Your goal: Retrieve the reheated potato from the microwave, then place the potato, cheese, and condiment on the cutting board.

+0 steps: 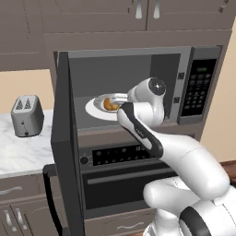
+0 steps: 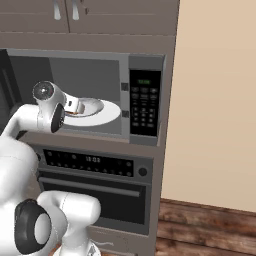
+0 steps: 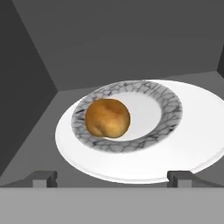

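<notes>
The microwave (image 1: 193, 87) door hangs open; inside, the potato (image 1: 109, 104) sits on a plate (image 1: 94, 108), the arm's hand reaching in beside it; a toaster (image 1: 26, 115) stands on the counter (image 1: 23, 154)

This is a home kitchen. A built-in steel microwave (image 1: 138, 87) with a keypad panel (image 2: 145, 102) sits in a column of brown cabinetry, directly above a wall oven (image 2: 95, 192) with a bar handle. Cabinet doors with metal pulls (image 1: 147, 9) hang overhead. To the left runs a marble-look countertop (image 1: 23, 152) carrying a silver two-slot toaster (image 1: 26, 116). The wall is beige and the floor is wood plank (image 2: 210, 230).
</notes>
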Available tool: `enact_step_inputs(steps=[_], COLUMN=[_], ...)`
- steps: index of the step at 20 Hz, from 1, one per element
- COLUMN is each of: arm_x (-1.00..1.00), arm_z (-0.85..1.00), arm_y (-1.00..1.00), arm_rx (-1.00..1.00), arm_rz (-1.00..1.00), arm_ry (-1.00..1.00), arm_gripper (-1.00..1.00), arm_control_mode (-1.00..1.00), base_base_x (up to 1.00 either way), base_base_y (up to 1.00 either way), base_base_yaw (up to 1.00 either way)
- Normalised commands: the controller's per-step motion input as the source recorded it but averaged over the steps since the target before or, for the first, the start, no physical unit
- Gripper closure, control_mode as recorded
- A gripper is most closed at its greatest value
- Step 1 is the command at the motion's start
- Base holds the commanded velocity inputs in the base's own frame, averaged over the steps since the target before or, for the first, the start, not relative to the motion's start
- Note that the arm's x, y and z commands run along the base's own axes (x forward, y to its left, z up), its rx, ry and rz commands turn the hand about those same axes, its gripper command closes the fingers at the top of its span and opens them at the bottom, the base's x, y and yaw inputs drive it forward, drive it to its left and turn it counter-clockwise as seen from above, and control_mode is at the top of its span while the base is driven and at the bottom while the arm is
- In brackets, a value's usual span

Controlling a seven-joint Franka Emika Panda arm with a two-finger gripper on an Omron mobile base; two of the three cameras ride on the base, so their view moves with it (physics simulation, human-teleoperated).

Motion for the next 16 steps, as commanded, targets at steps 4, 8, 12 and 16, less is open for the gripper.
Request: enact_step_inputs(steps=[4, 8, 12, 16], arm_x=[0.31, 0.23, 0.32, 0.33], arm_z=[-0.1, -0.26, -0.21, -0.02], arm_y=[0.22, 0.15, 0.02, 0.0], arm_rx=[0.0, 0.0, 0.0, 0.0], arm_rz=[0.0, 0.0, 0.0, 0.0], arm_ry=[0.01, 0.03, 0.04, 0.0], arm_gripper=[-1.0, -1.0, -1.0, -1.0], arm_control_mode=[-1.0, -1.0, -1.0, -1.0], base_base_x=[0.0, 0.0, 0.0, 0.0], base_base_y=[0.0, 0.0, 0.0, 0.0], base_base_yaw=[0.0, 0.0, 0.0, 0.0])
